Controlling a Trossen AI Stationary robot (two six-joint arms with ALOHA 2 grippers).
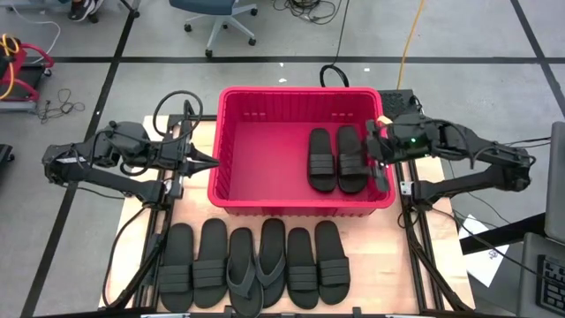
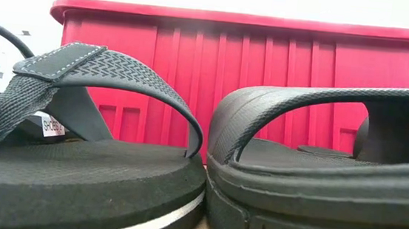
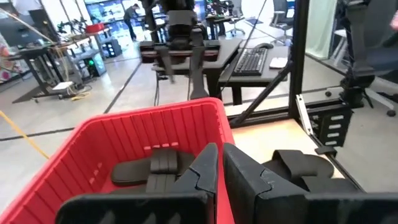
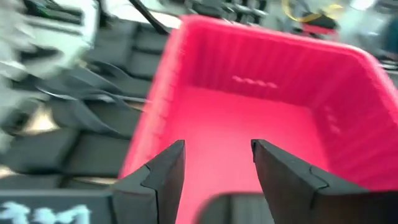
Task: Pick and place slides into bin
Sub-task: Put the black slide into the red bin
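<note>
Two dark arms reach inward from opposite sides of the desk (image 1: pixel 199 132). The left arm is held high and nearly level, its left gripper (image 1: pixel 212 162) just outside the left wall of the bin (image 1: pixel 231 104), fingers (image 3: pixel 205 165) closed on nothing. The right arm bends in over the bin's right rim; its right gripper (image 1: pixel 374 155) hangs above the bin's right side with fingers (image 4: pixel 168 168) partly open and empty.

The red bin sits at the desk's middle rear. Two slides (image 1: pixel 336 159) lie side by side on its floor toward the right, below the right gripper. Six more slides (image 1: pixel 256 263) form a row on the desk in front of the bin, two with thong straps at the row's centre. A wheeled chair (image 1: pixel 214 19) stands on the floor beyond the desk.
</note>
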